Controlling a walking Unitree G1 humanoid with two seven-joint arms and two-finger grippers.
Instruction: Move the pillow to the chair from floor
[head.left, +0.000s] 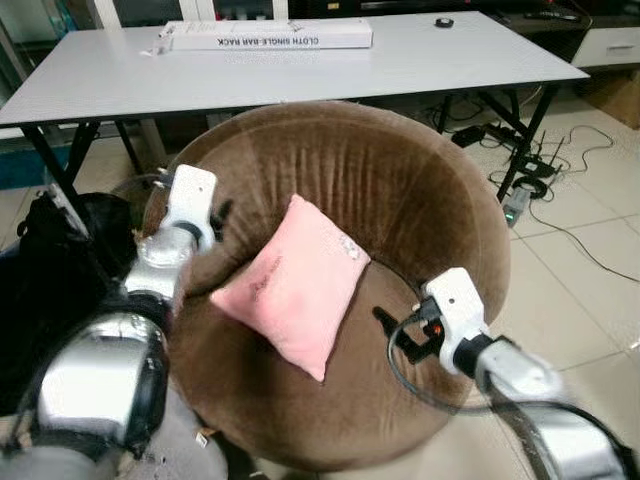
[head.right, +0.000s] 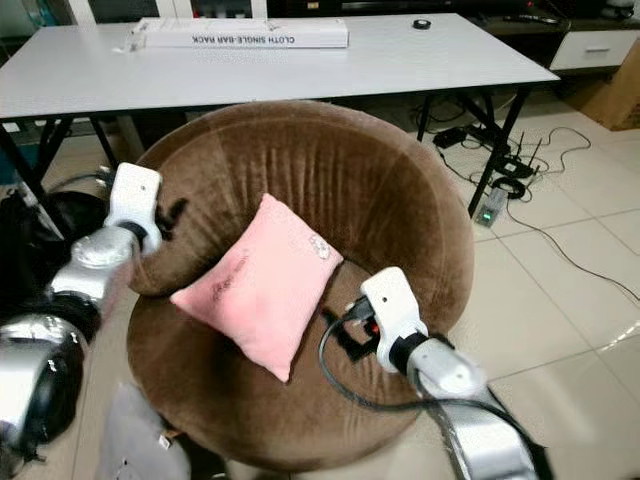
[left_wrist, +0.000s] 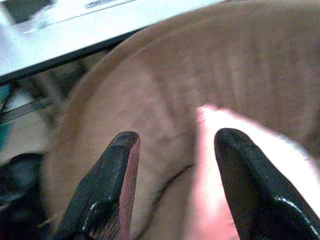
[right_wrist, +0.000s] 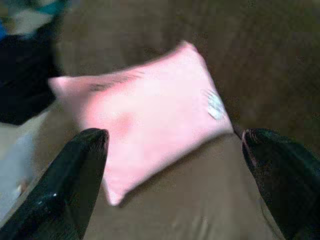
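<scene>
Closest to me, low in the frame, the right gripper (head.left: 400, 335) hangs over the front of the seat at lower right of centre, its two black fingers spread wide with nothing between them; the wrist view shows the whole pillow framed in that gap, not touched. Just up and left of it, at the middle of the picture, the pink pillow (head.left: 295, 283) lies on the cushion of the round brown chair (head.left: 400, 190), its upper edge leaning toward the backrest, so it is already off the floor. Its long axis runs on a slant, from the upper right corner near the backrest down to the lower corner at the seat front. The left gripper (head.left: 222, 222) sits at centre left, beside the chair's rolled arm, fingers parted and holding nothing, with the pillow's left corner just beside it. Both stand close to the pillow, one on either side, so I'd judge only pulling clear remains. Beyond the chair, across the top of the frame, stands a grey table (head.left: 470, 55) with a long white box (head.left: 268, 36)
</scene>
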